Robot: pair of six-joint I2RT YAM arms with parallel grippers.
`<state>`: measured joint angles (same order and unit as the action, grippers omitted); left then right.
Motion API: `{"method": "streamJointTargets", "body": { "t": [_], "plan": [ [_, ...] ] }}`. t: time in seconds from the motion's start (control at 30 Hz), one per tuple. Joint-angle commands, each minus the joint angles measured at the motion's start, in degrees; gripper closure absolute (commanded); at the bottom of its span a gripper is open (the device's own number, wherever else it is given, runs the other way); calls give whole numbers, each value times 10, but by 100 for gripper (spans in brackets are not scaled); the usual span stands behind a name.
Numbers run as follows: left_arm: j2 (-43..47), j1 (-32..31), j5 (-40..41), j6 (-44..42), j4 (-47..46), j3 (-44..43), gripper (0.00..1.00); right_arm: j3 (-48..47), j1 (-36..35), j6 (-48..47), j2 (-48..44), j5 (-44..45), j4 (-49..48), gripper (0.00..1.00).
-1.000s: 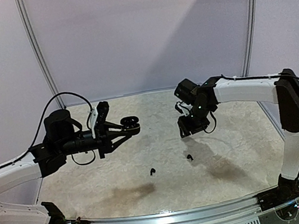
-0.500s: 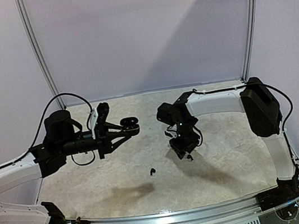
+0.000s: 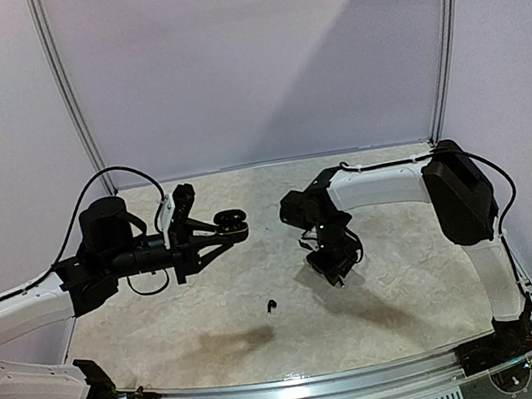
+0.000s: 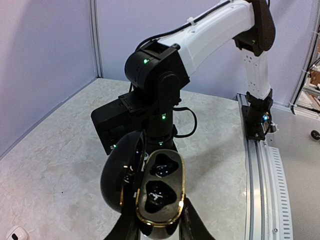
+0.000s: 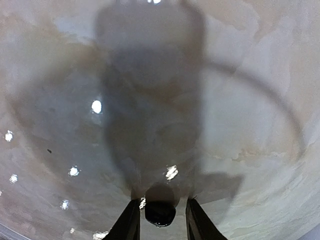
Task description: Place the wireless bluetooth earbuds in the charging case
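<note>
The charging case [image 4: 160, 192] is black with a gold rim. Its lid [image 4: 122, 172] hangs open to the left, and two dark wells face the camera. My left gripper [image 4: 157, 230] is shut on the case's lower end and holds it above the table [image 3: 232, 223]. My right gripper [image 5: 160, 220] points straight down at the table, open. A black earbud [image 5: 160, 214] lies between its fingers [image 5: 129, 220], with a small gap on each side. From above, that gripper [image 3: 336, 271] hides this earbud. A second black earbud [image 3: 271, 306] lies alone on the table, to its left.
The pale mottled tabletop [image 3: 409, 268] has a metal rail [image 3: 306, 387] along the near edge and walls on the other sides. In the left wrist view the right arm [image 4: 155, 75] stands just beyond the case. A small white object [image 4: 15, 233] shows at the lower left corner.
My right arm has swung left and come down over the earbud on the table, and its fingers have narrowed around it. My left arm and the case have not moved.
</note>
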<state>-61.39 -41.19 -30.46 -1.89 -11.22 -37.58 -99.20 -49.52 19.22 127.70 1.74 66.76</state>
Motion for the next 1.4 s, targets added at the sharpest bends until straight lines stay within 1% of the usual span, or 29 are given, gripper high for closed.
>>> {"method": "streamJointTargets", "body": {
  "t": [0.0, 0.3, 0.4, 0.53, 0.77, 0.9, 1.03, 1.1, 1.2, 1.27, 1.37],
  "plan": [
    [13, 7, -4, -6, 5, 10, 100, -6, -3, 2, 17, 29, 7, 72],
    [14, 8, -5, -9, 9, 8, 100, -29, -3, -6, 33, 8, -2, 73],
    [15, 8, -5, -11, 11, 8, 100, -26, -3, -4, 34, 7, 2, 79],
    [14, 8, -5, -11, 11, 8, 100, -21, -4, -2, 29, 13, 5, 80],
    [16, 7, -5, -12, 12, 8, 100, -26, -3, 0, 23, 12, 12, 99],
    [18, 7, 1, -9, 7, 8, 100, -47, -4, 2, -3, 25, 19, 100],
    [21, 7, 36, -16, -23, 9, 100, -95, -4, 0, -53, 48, 23, 100],
    [20, 6, 59, -26, -46, 12, 100, -110, -7, -4, -98, 55, -8, 100],
    [14, 3, 75, -48, -82, 19, 100, -104, -19, -23, -168, 54, -91, 100],
    [9, -1, 88, -63, -116, 24, 100, -84, -38, -42, -214, 51, -174, 100],
    [-1, -5, 129, -71, -159, 25, 100, -32, -74, -82, -285, 51, -318, 100]
  ]
}}
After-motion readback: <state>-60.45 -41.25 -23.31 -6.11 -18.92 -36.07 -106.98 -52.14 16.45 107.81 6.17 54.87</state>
